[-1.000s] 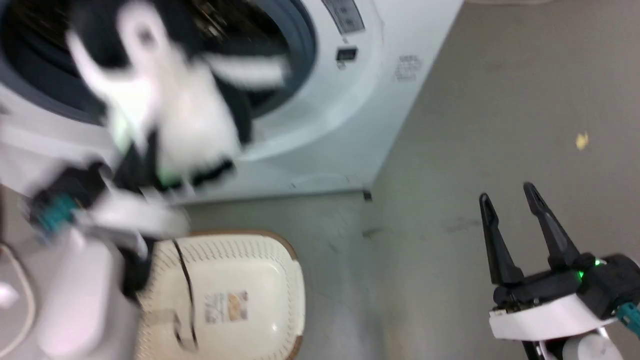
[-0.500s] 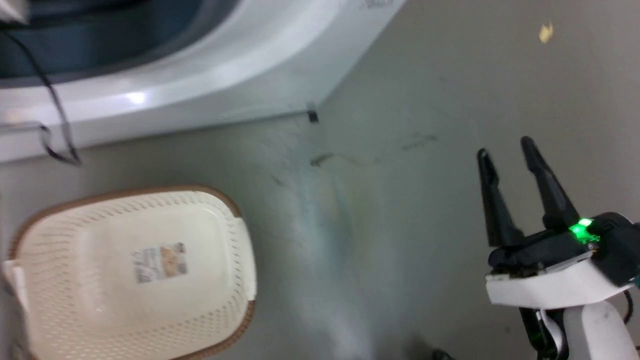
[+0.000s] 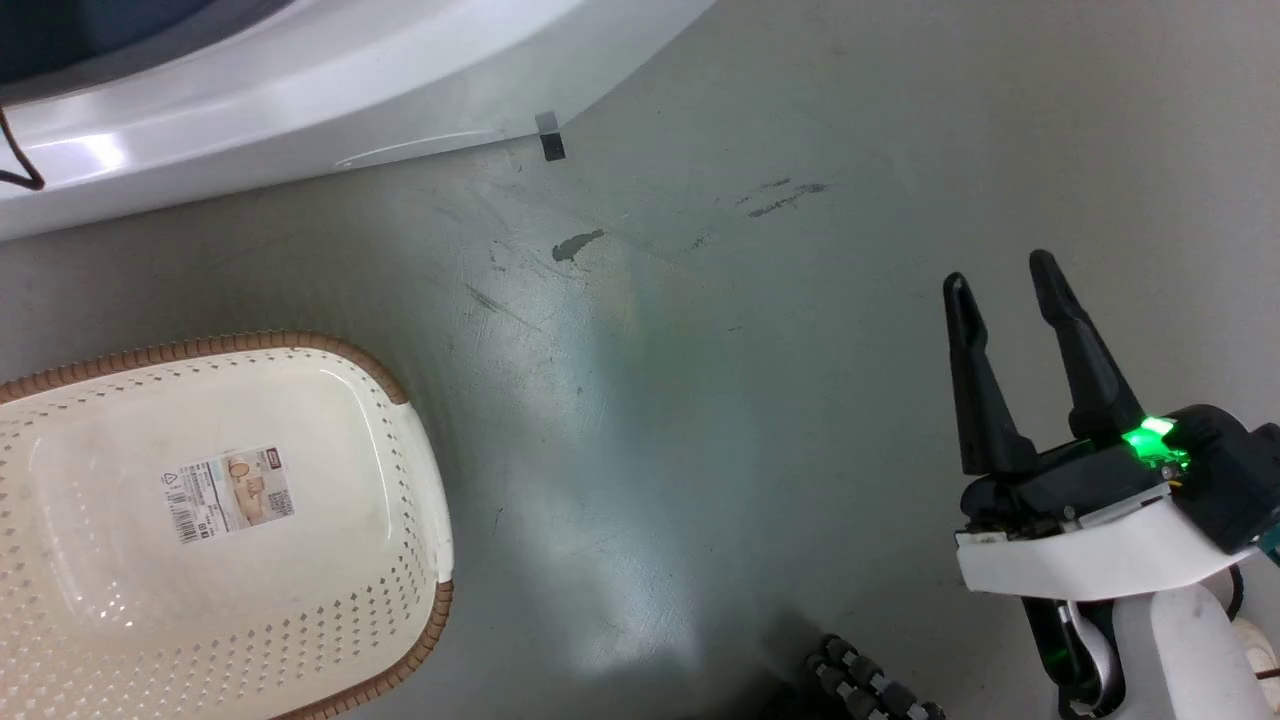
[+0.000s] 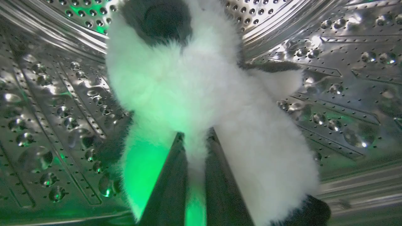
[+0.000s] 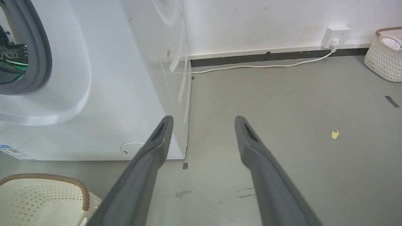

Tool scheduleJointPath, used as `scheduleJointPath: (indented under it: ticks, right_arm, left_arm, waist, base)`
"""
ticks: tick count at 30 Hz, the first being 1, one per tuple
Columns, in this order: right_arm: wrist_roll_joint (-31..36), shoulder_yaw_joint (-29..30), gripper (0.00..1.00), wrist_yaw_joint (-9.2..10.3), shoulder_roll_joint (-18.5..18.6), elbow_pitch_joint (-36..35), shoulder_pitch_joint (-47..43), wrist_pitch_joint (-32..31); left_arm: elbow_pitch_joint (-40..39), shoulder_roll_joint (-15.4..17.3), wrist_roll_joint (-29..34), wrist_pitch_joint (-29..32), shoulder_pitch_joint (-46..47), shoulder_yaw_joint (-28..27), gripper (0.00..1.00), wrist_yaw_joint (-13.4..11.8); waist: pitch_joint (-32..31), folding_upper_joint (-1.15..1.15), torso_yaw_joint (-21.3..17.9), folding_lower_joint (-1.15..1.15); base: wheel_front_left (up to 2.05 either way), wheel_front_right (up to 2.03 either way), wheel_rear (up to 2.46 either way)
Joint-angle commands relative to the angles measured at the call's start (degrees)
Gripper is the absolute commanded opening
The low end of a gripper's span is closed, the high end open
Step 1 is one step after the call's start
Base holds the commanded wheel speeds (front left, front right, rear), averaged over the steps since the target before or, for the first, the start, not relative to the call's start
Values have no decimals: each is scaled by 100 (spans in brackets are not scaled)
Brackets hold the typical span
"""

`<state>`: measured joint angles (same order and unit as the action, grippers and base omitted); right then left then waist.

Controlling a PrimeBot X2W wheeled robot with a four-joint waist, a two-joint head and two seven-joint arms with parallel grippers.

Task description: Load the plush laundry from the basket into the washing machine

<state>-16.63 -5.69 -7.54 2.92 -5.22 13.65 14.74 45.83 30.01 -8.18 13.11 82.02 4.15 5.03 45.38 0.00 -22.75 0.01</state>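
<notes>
In the left wrist view the fluffy white plush laundry (image 4: pixel 194 91) with black patches hangs inside the shiny perforated steel drum (image 4: pixel 339 88) of the washing machine (image 3: pixel 300 110). My left gripper (image 4: pixel 194 138) is shut on a strip of its white fur. The cream basket (image 3: pixel 210 520) with the brown rim sits on the floor at the lower left of the head view, holding nothing but its label sticker (image 3: pixel 228 493). My right gripper (image 3: pixel 1000 280) hovers open over bare floor at the right, well away from both; its fingers (image 5: pixel 157 141) point toward the washer's corner.
The washer's white front (image 5: pixel 94 94) and grey door seal (image 5: pixel 44 53) stand to the left. A wall socket (image 5: pixel 336 36) with a white cable runs along the back wall. Another white woven basket (image 5: pixel 384 56) sits far right. A yellow scrap (image 5: pixel 335 134) lies on the grey floor.
The head camera has tilted down, so the washer opening and the left arm have left its view. The plush, seen at the door opening a second ago, now hangs inside the drum. The right gripper stays open.
</notes>
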Motion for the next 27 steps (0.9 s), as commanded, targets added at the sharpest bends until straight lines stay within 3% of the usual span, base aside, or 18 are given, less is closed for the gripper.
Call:
scheduleJointPath:
  ticks: [1, 3, 4, 5, 12, 20, 27]
  right_arm:
    - [20, -24, 100, 5, -4, 19, 95, 26]
    - [60, -16, 100, 5, -4, 28, 100, 26]
    - [154, 58, 100, 5, -4, 18, 104, 26]
    - [201, 96, 100, 5, -4, 13, 102, 26]
    - [644, 329, 100, 5, -4, -12, -59, 26]
    - [1217, 501, 100, 5, -4, 2, -443, 26]
    - [1406, 639, 100, 5, -4, 36, -782, 26]
  left_arm:
    - [74, 24, 36, -67, 61, 69, 0, 43]
    - [207, 15, 27, -156, 20, 131, 0, 77]
    - [373, -13, -3, -378, -100, 176, 15, 98]
    - [420, -30, -18, -477, -149, 180, 97, 99]
    - [759, -357, -265, -1182, -679, 253, 100, 169]
    - [919, -999, -799, -2381, -1847, 330, 100, 235]
    - [-62, -1386, -1272, -2803, -3519, 296, 100, 244]
  waist:
    - [-6, 0, 16, -1]
    - [-49, 0, 53, -1]
    - [-177, 0, 131, -1]
    - [-234, 0, 167, -1]
    - [-883, 0, 610, -1]
    - [-2076, 0, 1298, -1]
    - [-3024, 0, 1675, -1]
  base:
    - [0, 0, 0]
    - [0, 0, 0]
    - [0, 0, 0]
    - [0, 0, 0]
    - [0, 0, 0]
    - [0, 0, 0]
    - [0, 0, 0]
